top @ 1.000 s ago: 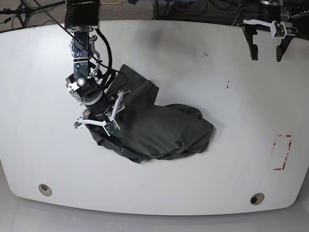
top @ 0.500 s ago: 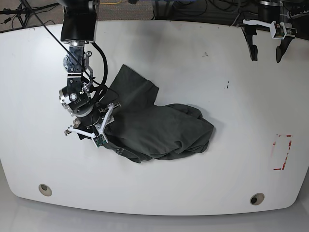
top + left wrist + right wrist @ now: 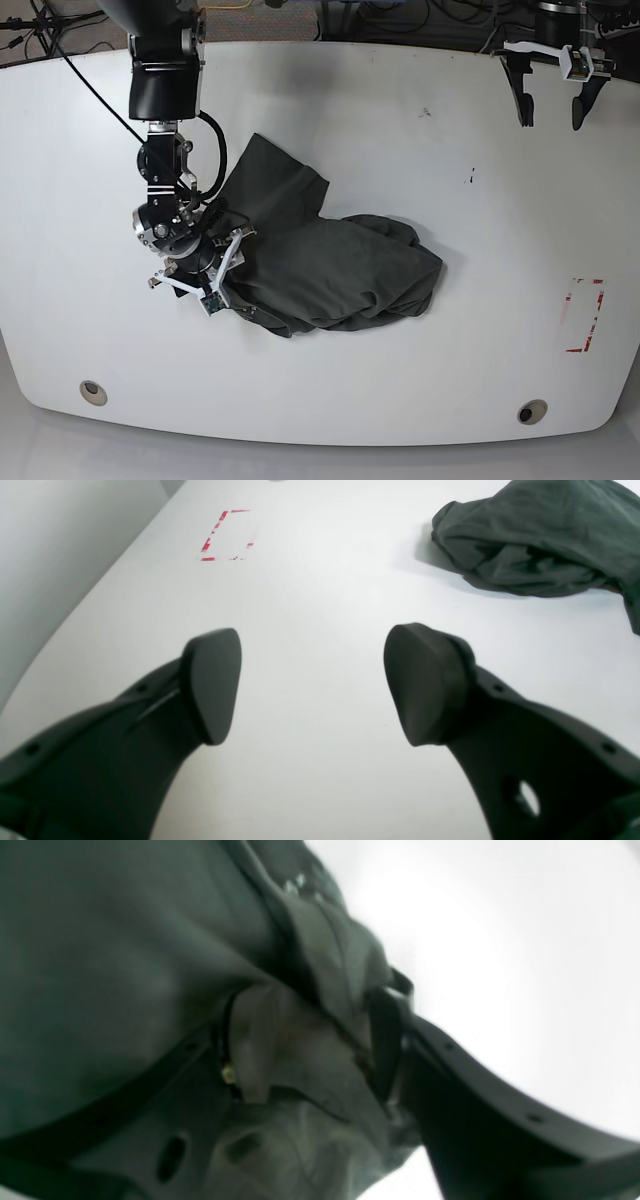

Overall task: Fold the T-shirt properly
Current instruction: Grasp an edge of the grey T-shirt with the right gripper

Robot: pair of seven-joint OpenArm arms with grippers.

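Right gripper (image 3: 305, 1040): fingers open over the T-shirt (image 3: 320, 260), arm angled steeply down at left of frame. T-shirt crumpled mid-table (image 3: 400, 400). Left gripper (image 3: 312, 685): fingers spread wide, parked at upper right.

Bare table (image 3: 420, 380) all round. Crumpled T-shirt (image 3: 330, 265) heaps mid-left, right arm (image 3: 165, 140) over its left edge. Red tape outline (image 3: 585, 315) lies flat far right.

White table (image 3: 400, 150), cables (image 3: 420, 35) behind
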